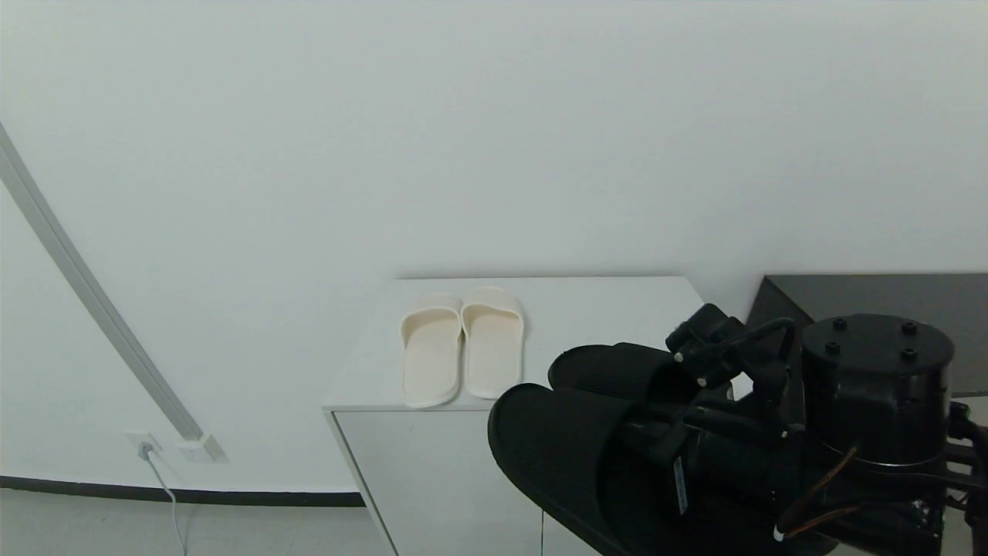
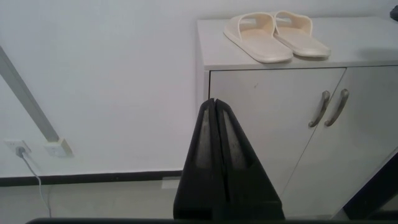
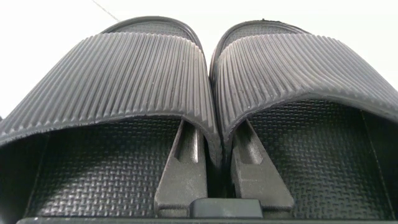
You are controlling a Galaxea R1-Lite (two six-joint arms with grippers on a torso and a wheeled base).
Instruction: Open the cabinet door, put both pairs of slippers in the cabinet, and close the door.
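Note:
A pair of black ribbed slippers (image 1: 571, 440) (image 3: 124, 68) hangs in the air in front of the white cabinet's (image 1: 602, 309) right side. My right gripper (image 3: 214, 134) is shut on them, one finger inside each slipper, pinching their touching inner walls. A cream pair of slippers (image 1: 461, 346) (image 2: 277, 36) lies side by side on the cabinet top, towards its left. Both cabinet doors (image 2: 267, 118) are closed, their two metal handles (image 2: 329, 107) meeting at the middle. My left gripper (image 2: 215, 109) is shut and empty, low and to the left of the cabinet front.
A wall socket (image 1: 143, 446) with a plugged cable sits low on the left wall below a slanting grey conduit (image 1: 77, 278). A dark surface (image 1: 888, 293) adjoins the cabinet on the right. Bare floor (image 2: 93, 199) lies left of the cabinet.

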